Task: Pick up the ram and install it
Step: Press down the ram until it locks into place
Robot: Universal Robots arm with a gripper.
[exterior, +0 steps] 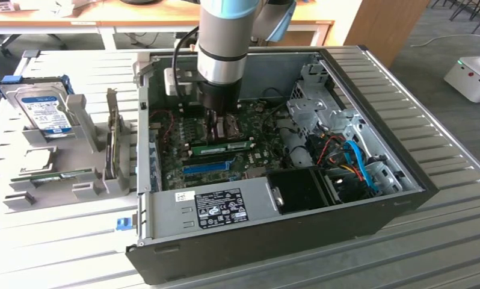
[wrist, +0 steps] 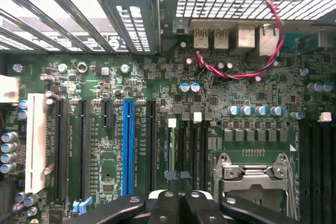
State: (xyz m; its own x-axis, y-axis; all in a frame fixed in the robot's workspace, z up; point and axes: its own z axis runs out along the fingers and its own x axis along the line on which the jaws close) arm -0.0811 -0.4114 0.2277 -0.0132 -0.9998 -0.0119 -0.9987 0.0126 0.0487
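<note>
Inside the open computer case (exterior: pixel 360 198), the end effector (wrist: pixel 181 205) hangs empty and closed over the motherboard (wrist: pixel 157 129), with a ram (exterior: pixel 221 146) stick seated at its 6 o'clock.

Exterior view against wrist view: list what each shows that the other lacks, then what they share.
Exterior view alone: the whole open computer case, a green ram stick lying seated on the board inside it, a hard drive with a blue label in a grey holder on the slatted table, and another green stick in that holder.

Wrist view alone: the white slot, the metal processor socket, and a red and black twisted wire.

Both: the motherboard with its blue expansion slot and the shut gripper just above it.
</note>
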